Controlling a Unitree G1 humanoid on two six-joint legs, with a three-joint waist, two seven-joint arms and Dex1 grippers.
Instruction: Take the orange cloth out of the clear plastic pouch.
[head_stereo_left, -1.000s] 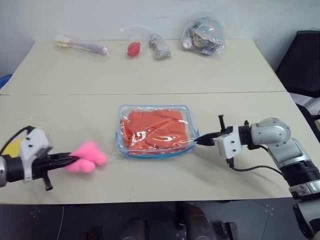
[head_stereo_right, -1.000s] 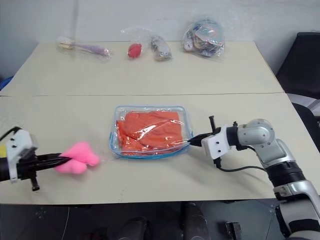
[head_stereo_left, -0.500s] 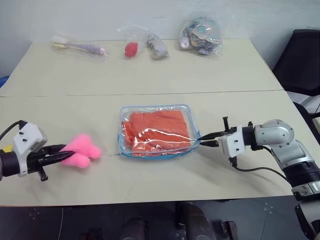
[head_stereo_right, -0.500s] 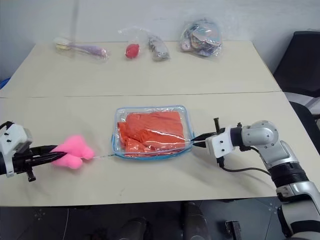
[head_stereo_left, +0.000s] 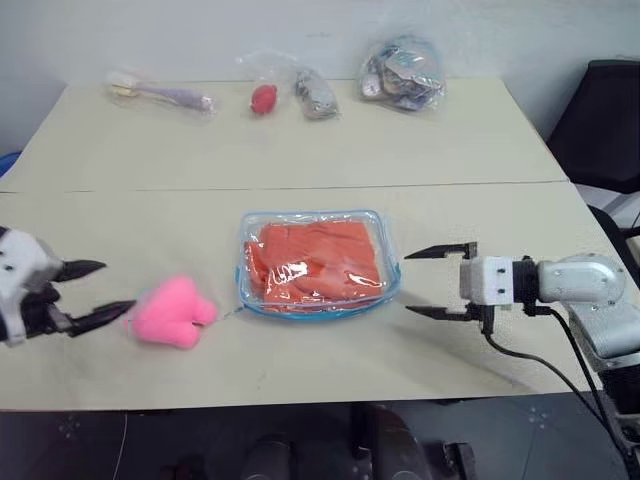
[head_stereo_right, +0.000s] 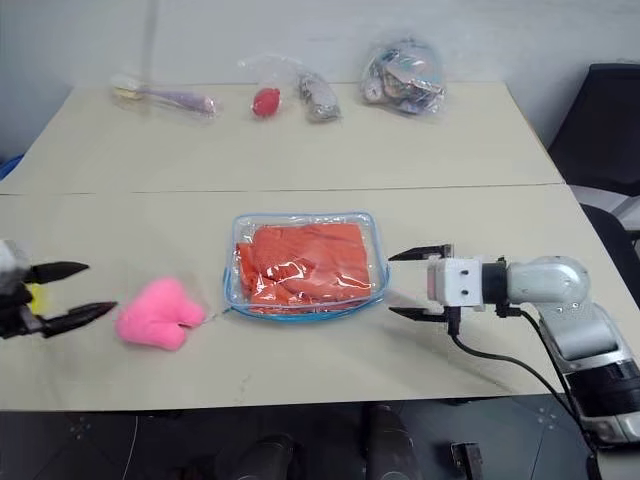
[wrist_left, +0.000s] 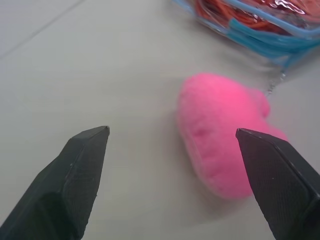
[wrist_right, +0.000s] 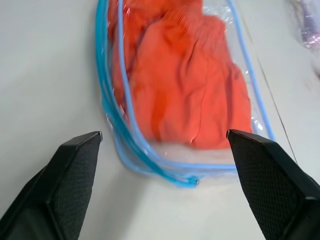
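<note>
Both hands released, now wide open: left hand (head_stereo_left: 88, 290) off pink puff (head_stereo_left: 172, 311), right hand (head_stereo_left: 438, 281) clear of clear plastic pouch (head_stereo_left: 318, 265) edge. Orange cloth (head_stereo_left: 312, 262) inside pouch, mid-counter (head_stereo_left: 300, 150); bare counter around.

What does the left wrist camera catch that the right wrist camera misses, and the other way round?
Left wrist view alone: the fluffy pink puff lying between the open fingers of the left end effector, with a thin chain running toward the pouch.

Right wrist view alone: the pouch's full width and its rounded end, framed by the open right end effector.

Both: the clear plastic pouch with blue edging, the orange cloth inside it, and the beige table.
</note>
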